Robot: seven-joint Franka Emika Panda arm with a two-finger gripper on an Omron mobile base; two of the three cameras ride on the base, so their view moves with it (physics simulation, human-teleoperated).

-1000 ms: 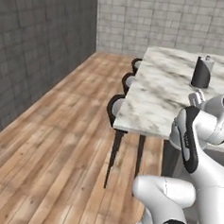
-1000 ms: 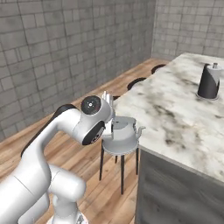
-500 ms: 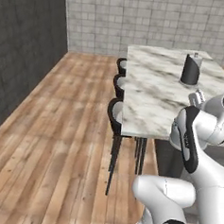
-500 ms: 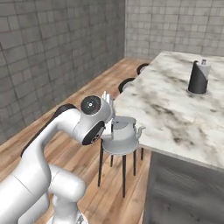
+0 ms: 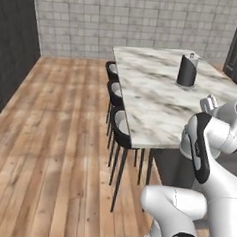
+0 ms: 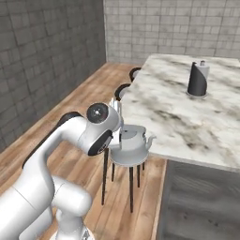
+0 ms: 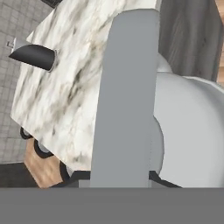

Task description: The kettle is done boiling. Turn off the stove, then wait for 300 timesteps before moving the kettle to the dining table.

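The silver-grey kettle hangs in the air by the near left corner of the dining table, above a black stool. My gripper is shut on its flat top handle. In the hand view the handle runs up from between my dark fingertips, with the kettle's rounded body to its right and the marble top behind it. From the left base view the table stretches away ahead, and my arm covers the kettle. The stove is out of view.
A tall black cylinder with a white top stands on the table's far half. Three black stools line the table's left side. Wooden floor lies open to the left, with tiled walls beyond.
The whole picture has shifted as the base moved: the table now lies more squarely ahead and closer. The kettle stays in my gripper in the same pose.
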